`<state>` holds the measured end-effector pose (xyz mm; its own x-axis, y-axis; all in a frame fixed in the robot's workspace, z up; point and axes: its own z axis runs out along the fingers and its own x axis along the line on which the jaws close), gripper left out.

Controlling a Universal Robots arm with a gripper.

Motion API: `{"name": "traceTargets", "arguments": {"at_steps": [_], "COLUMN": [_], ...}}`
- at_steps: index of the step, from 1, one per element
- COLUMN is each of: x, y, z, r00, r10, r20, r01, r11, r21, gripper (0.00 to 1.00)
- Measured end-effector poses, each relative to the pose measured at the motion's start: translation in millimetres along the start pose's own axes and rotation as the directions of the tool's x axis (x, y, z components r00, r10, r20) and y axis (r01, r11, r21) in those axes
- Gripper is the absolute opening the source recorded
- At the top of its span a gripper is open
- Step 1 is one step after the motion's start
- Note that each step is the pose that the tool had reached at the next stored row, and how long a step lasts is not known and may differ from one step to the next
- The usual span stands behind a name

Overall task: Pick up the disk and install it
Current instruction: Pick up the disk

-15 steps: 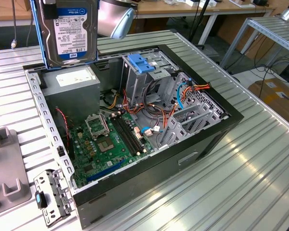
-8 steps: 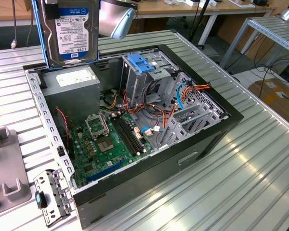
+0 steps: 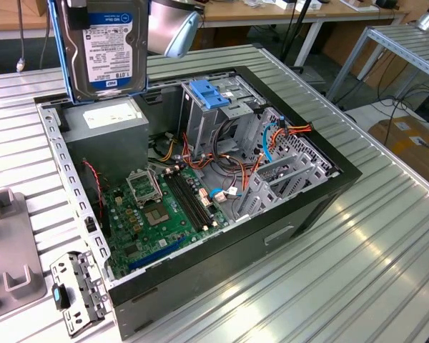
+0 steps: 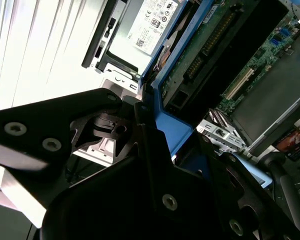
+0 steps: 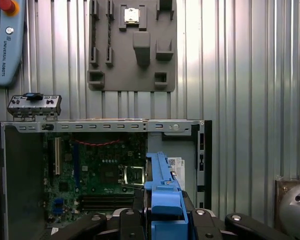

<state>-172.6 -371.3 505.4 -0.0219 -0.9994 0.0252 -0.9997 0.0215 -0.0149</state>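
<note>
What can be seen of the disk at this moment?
The disk is a silver-grey metal hard drive with a large white printed label and blue plastic side rails. It hangs upright in the air above the open computer case, over the grey metal box with a white sticker. Its label faces the exterior view. The gripper is shut on it at a railed edge, and nothing else touches it.
</note>
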Motion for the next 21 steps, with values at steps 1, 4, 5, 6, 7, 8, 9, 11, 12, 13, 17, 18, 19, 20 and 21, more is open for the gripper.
{"name": "traceTargets", "arguments": {"at_steps": [1,4,5,6,7,8,9,11,12,13,17,18,19,20,21], "x": [1.4,4.4,5.0,5.3,5.9,6.5,6.9,7.6,7.7,7.9,9.0,9.1,9.4,9.7,9.9], "y": [0.0,-0.2,-0.4,-0.6,-1.1,-1.8,-2.8,-4.8,-5.5,-6.1,-8.6,-10.3,-11.3,-12.7,-14.3], "z": [0.1,0.2,0.2,0.2,0.3,0.4,0.4,0.5,0.5,0.6,0.9,0.9,1.0,1.1,1.2], "r00": [1.0000,1.0000,1.0000,1.0000,1.0000,1.0000,1.0000,1.0000,1.0000,1.0000,1.0000,1.0000,1.0000,1.0000,1.0000], "r10": [0.000,0.000,0.000,0.000,0.000,0.000,0.000,0.000,0.000,0.000,0.000,0.000,0.000,0.001,0.001], "r20": [0.0000,0.0000,0.0001,0.0000,0.0000,0.0001,0.0000,0.0000,0.0000,0.0000,0.0001,0.0000,0.0000,0.0000,0.0000], "r01": [0.000,0.000,0.000,0.000,0.000,0.000,0.000,0.000,0.000,0.000,0.000,0.000,0.000,-0.001,-0.001], "r11": [1.0000,1.0000,1.0000,1.0000,1.0000,1.0000,1.0000,1.0000,1.0000,1.0000,1.0000,1.0000,1.0000,1.0000,1.0000], "r21": [0.0000,0.0000,0.0000,0.0000,0.0000,0.0000,-0.0001,0.0000,0.0000,0.0000,0.0001,0.0000,0.0000,0.0000,0.0001], "gripper": [0.37,0.37,0.37,0.37,0.37,0.37,0.37,0.37,0.37,0.37,0.37,0.37,0.37,0.37,0.37]}}
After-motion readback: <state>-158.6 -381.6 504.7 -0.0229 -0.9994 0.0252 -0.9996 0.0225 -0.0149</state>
